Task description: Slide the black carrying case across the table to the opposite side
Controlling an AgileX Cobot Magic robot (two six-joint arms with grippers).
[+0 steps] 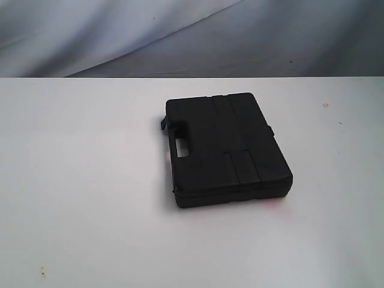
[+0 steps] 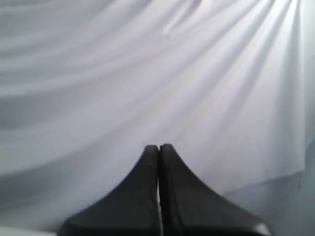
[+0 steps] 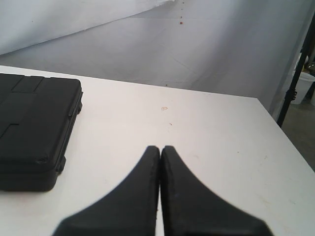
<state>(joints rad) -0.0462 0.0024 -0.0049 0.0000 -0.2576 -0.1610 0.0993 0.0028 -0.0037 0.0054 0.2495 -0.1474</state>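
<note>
The black carrying case [image 1: 225,149] lies flat on the white table [image 1: 84,180], right of the middle in the exterior view, with its handle cut-out facing left. The right wrist view shows one end of the case [image 3: 34,132]. My right gripper [image 3: 160,148] is shut and empty, held over bare table well clear of the case. My left gripper [image 2: 158,146] is shut too, with nothing in it; behind it is only white cloth. Neither gripper shows in the exterior view.
A draped white-grey cloth [image 1: 192,36] hangs behind the table's far edge. In the right wrist view the table's side edge [image 3: 288,142] drops off, with a black stand leg [image 3: 295,78] beyond it. Small specks dot the tabletop.
</note>
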